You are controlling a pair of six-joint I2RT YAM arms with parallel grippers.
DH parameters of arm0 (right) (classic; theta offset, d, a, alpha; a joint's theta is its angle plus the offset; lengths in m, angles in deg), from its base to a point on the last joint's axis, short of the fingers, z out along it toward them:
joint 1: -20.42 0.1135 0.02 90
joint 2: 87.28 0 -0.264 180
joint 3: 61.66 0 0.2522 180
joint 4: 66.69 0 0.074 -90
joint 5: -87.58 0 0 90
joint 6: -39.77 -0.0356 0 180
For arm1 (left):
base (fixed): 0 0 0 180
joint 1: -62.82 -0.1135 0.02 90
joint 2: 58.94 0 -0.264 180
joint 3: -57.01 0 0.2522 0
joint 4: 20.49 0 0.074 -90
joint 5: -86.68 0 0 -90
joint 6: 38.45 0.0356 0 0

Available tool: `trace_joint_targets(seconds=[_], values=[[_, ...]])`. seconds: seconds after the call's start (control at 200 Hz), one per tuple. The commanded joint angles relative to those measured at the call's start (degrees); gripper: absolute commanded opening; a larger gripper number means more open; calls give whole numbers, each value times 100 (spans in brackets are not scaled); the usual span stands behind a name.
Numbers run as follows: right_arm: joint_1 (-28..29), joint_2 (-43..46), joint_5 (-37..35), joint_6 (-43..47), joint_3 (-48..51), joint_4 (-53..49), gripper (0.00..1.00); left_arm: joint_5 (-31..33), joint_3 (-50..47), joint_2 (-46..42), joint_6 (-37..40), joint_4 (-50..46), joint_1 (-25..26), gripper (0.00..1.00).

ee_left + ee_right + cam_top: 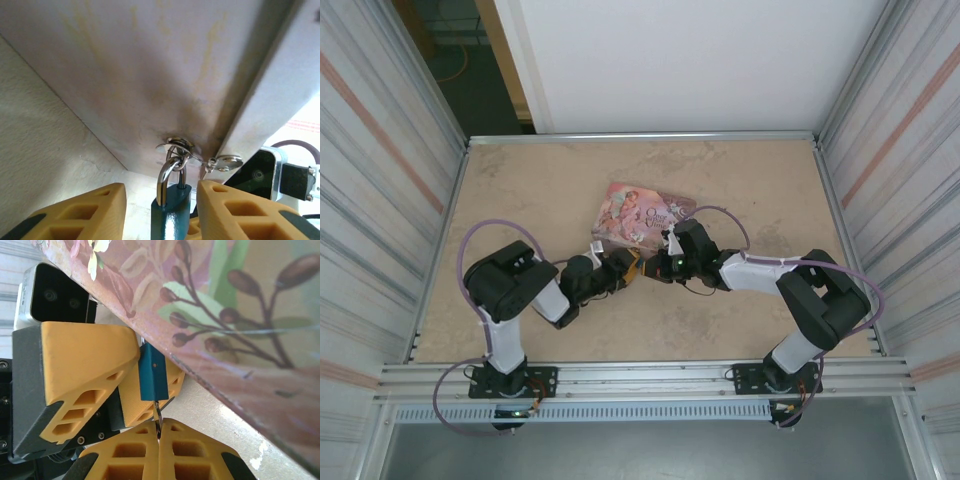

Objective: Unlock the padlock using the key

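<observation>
**Operator:** Where is the padlock?

**Me:** The padlock (172, 220) hangs by its shackle (161, 182) from a small metal loop (179, 146) on the side of the pink tin (642, 213). The tin sits mid-tabletop (540, 180), just beyond my two wrists.

**Operator:** And your end effectors?

**Me:** My left end effector (162, 189) is half open and straddles the blue body. A gap shows on one side, so I don't call it a grip. My right end effector (160, 426) is closed tight on the key (157, 412). The thin blade sticks out of the pads towards the underside of the lock. Its tip reaches the body's lower edge, but I cannot tell whether it has entered the keyhole.

**Operator:** How do you expect the lock to handle?

**Me:** I judge it light and rigid: metal with a smooth painted shell. Because it dangles freely on that loop, it will probably swing or spin away at the first push of the key. It won't deform, so I can squeeze firmly.

**Operator:** Where do you take hold?

**Me:** I take it on the two broad flat faces of the body, midway up. That leaves the underside open for the key and the shackle free to pop.

**Operator:** Any worry about the key?

**Me:** It is slim and stiff, and likely to pivot between my pads under torque, so I want it held deep by its head.
</observation>
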Motion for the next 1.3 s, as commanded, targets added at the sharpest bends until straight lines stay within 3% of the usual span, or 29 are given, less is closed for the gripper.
trace_joint_targets(seconds=[0.0, 0.346, 0.586, 0.842, 1.117, 1.292], values=[[58, 215, 72, 53, -72, 87, 0, 35, 100, 116, -33, 213, 40, 37], [57, 182, 207, 44, -130, 113, 0, -21, 197, 250, -51, 246, 47, 25], [65, 241, 198, 53, -126, 153, 0, 2, 159, 170, 2, 223, 47, 11], [29, 627, -176, 595, -109, -500, 21, 29, 14, -60, 18, -76, 45, 2], [-56, 1298, -703, 1534, -354, -1659, 37, 30, 142, -1202, 444, -1822, 40, 0], [-6, 1827, -1196, 2255, -468, -1976, 41, -100, 299, -1857, 512, -3048, -33, 0]])
